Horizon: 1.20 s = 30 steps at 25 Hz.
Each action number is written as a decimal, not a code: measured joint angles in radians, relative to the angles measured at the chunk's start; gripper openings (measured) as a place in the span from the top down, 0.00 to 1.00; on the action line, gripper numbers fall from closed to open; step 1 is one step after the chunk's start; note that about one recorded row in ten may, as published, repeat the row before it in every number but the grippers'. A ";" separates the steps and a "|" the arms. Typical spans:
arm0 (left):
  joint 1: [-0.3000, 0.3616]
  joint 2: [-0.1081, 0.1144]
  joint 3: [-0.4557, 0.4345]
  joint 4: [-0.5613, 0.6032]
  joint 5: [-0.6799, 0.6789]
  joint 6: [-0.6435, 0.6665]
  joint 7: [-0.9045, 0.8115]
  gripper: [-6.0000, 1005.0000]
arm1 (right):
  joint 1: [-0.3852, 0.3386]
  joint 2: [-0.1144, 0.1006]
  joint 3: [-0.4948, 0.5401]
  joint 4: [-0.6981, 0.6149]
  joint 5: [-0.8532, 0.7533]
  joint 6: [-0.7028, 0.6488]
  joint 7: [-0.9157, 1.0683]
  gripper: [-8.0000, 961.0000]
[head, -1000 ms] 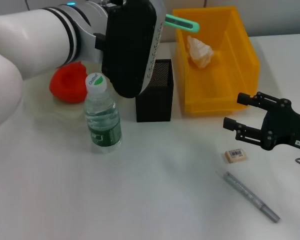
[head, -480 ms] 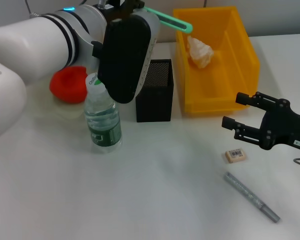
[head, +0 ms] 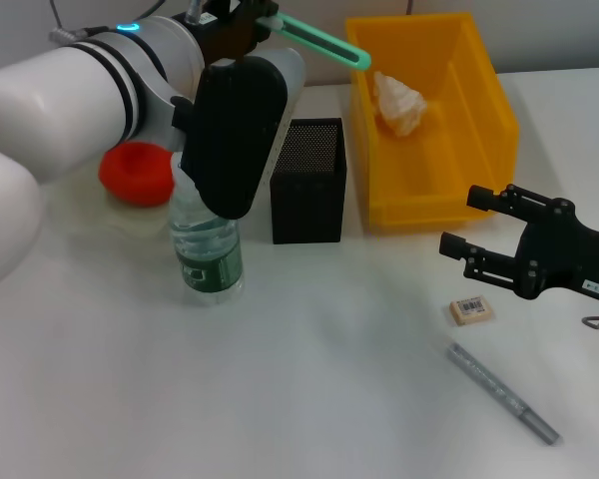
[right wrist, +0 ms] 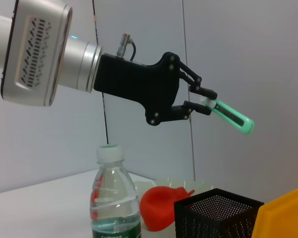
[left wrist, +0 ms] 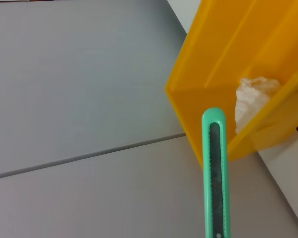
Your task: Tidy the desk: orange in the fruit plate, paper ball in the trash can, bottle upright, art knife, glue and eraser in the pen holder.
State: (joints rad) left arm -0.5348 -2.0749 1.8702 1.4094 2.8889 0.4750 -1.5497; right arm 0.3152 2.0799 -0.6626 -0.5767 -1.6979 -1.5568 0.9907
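Green art knife [head: 324,43] held up in the air, tilted, above and behind the black mesh pen holder [head: 308,181], its free end by the far-left corner of the yellow trash can [head: 484,110]. Left hand [right wrist: 199,102] pinches the knife's rear end, fingers closed on it; the arm's black forearm cover hangs in front of the bottle's top. Paper ball [head: 399,102] already lies in the trash can. Bottle [head: 205,235] stands upright on the counter [head: 309,379], just left of the pen holder. Red-orange fruit [head: 137,172] sits on the pale fruit plate [head: 75,205] behind the bottle. Eraser [head: 470,310] lies on the counter to the right, grey pen-like stick [head: 502,392] lies slanted nearer the front. Right hand [head: 474,233] hovers low just behind the eraser, fingers spread wide, holding nothing, not touching it.
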 joint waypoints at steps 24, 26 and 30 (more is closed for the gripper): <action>0.043 -0.001 0.046 -0.054 0.000 -0.139 0.245 0.78 | 0.015 -0.001 0.012 0.034 0.000 0.024 -0.001 0.25; 0.044 -0.001 0.049 -0.054 0.000 -0.142 0.251 0.78 | 0.013 -0.001 0.012 0.034 0.000 0.019 -0.003 0.25; 0.051 -0.002 0.054 -0.065 0.000 -0.171 0.305 0.78 | 0.012 -0.001 0.012 0.034 0.000 0.016 -0.007 0.25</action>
State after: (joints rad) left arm -0.4834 -2.0770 1.9245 1.3448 2.8885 0.3041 -1.2442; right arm 0.3274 2.0785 -0.6503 -0.5430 -1.6981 -1.5409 0.9841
